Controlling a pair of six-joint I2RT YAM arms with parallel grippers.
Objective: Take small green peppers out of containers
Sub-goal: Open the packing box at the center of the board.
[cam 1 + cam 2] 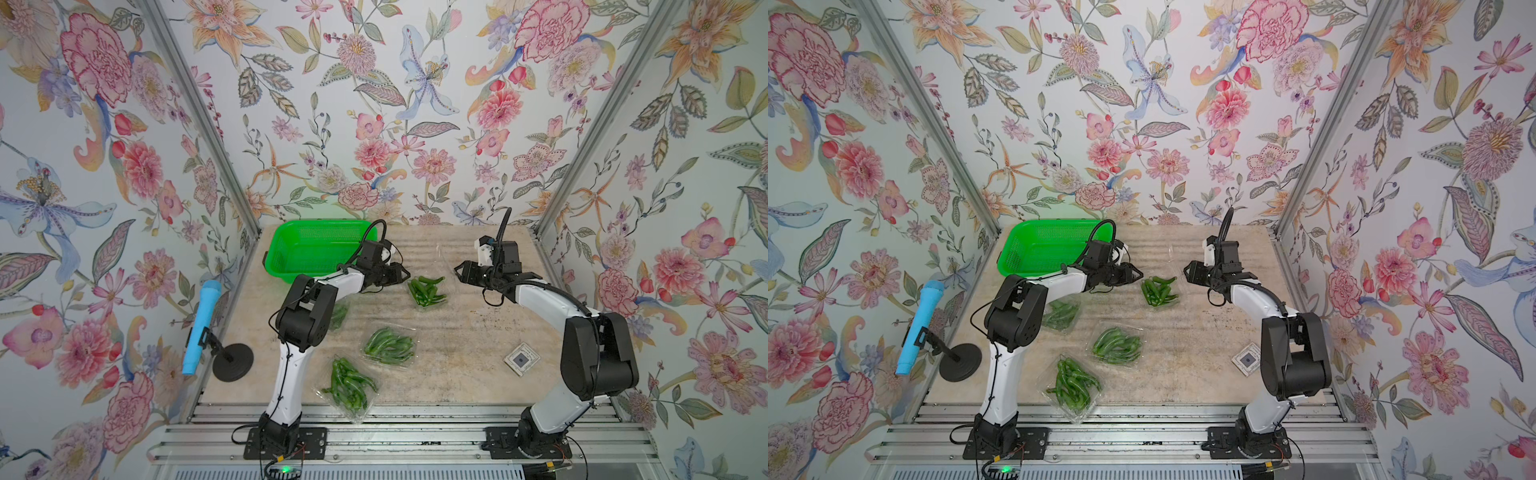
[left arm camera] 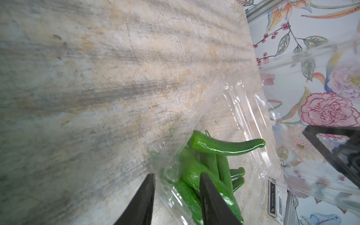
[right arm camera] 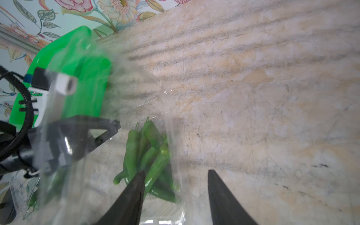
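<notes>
On table, four containers of small green peppers; left gripper, right gripper both spread.

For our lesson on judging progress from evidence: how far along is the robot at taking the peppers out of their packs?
Done: the far pack looks opened, its clear lid raised. In hand: left gripper and right gripper flank it, jaws open, holding nothing. Left: every pepper; all four packs hold theirs, the other three packs seem shut, and the green basket shows none.
</notes>
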